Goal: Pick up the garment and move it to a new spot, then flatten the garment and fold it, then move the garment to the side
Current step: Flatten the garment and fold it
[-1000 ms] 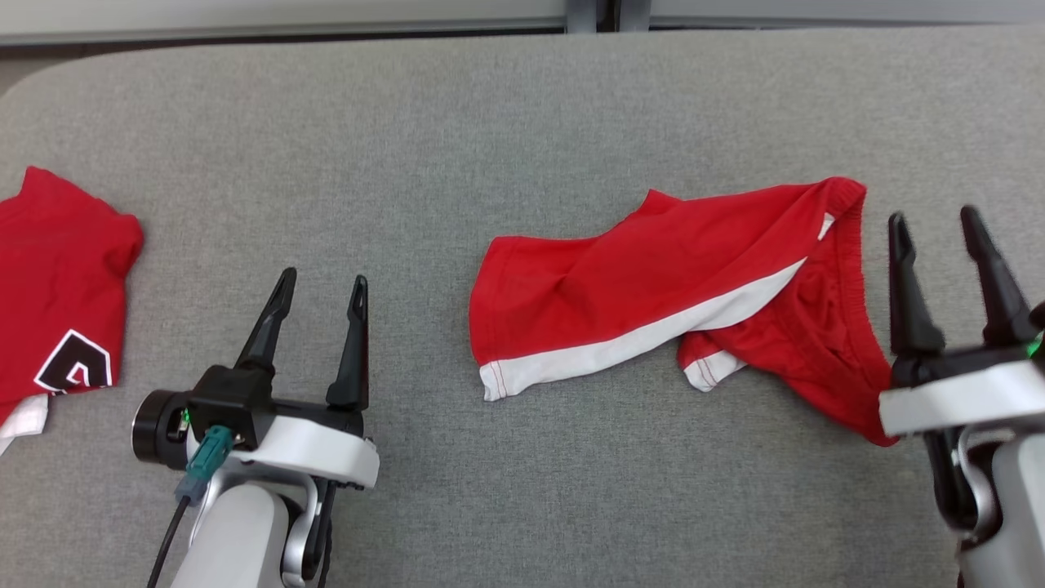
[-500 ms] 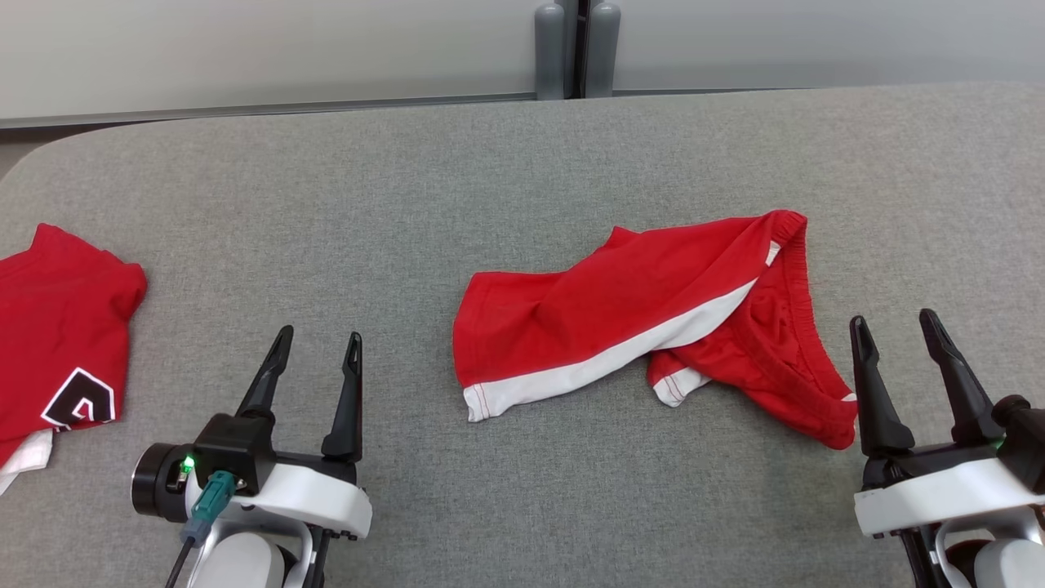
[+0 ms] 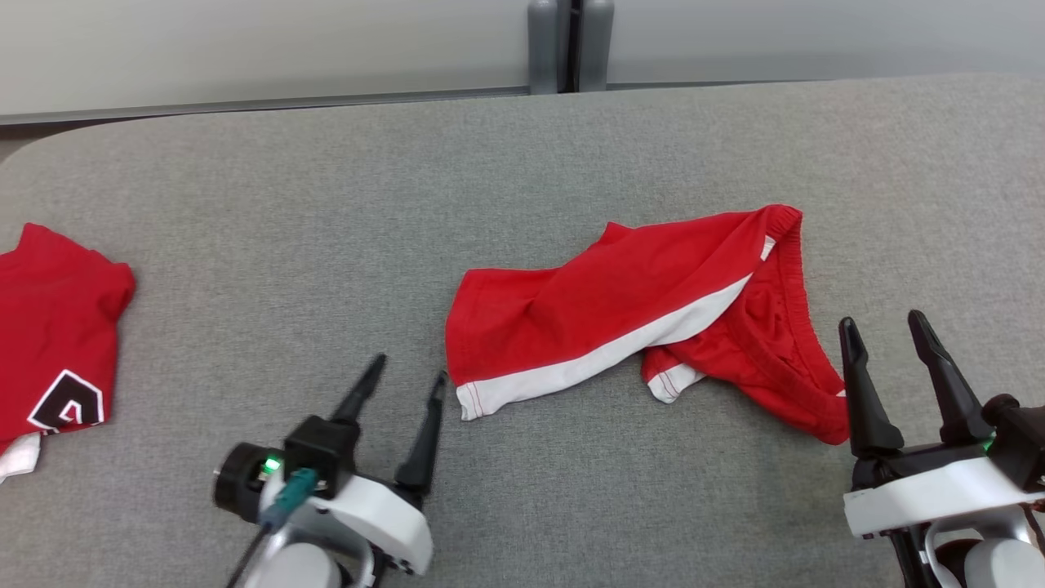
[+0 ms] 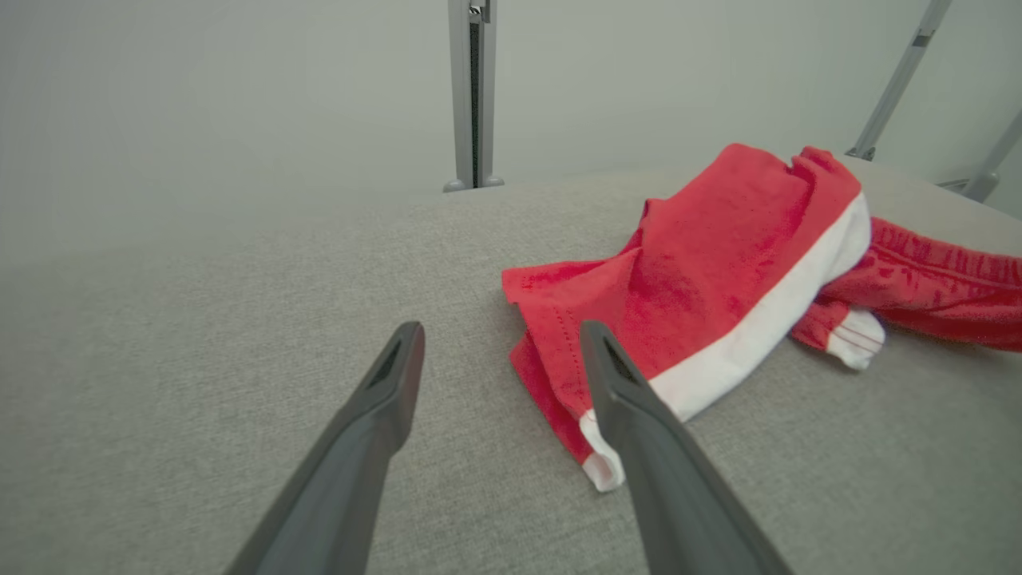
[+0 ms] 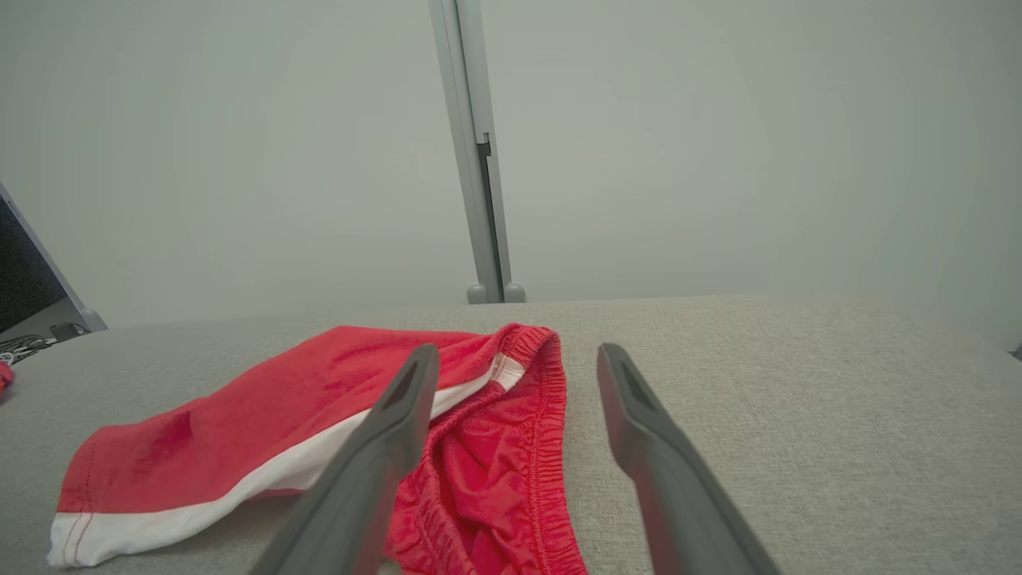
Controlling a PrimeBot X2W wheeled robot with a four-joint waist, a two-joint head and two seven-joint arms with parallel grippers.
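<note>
1. A crumpled red pair of shorts (image 3: 620, 318) with a white side stripe and a gathered elastic waistband lies right of centre in the head view, on a grey fabric-covered table (image 3: 326, 204).
2. The waistband runs down the garment's right side. One leg stretches toward the lower left and ends in a white hem, and a second, smaller white cuff peeks out below the middle.
3. The left gripper (image 3: 411, 367) rises from the lower left of centre, its two dark fingers spread apart and holding nothing. It leans toward the upper right, and its nearer fingertip is just beside the white hem corner.
4. In the left wrist view, this gripper (image 4: 501, 329) has bare table and the hem end of the shorts between its fingers. The shorts (image 4: 703, 263) fill the right half, and the right-hand finger overlaps the hem corner. Whether it touches the cloth cannot be told.
5. The right gripper (image 3: 880, 318) stands at the lower right, fingers parted and empty, just beside the lower end of the waistband.
6. In the right wrist view, that gripper (image 5: 519, 351) points past the waistband, with the shorts (image 5: 239, 415) lying in the lower left.
7. A second red garment with a black-and-white print (image 3: 57, 327) lies at the left edge, well apart from the shorts.
8. A grey metal post (image 3: 570, 45) stands behind the table at top centre.
</note>
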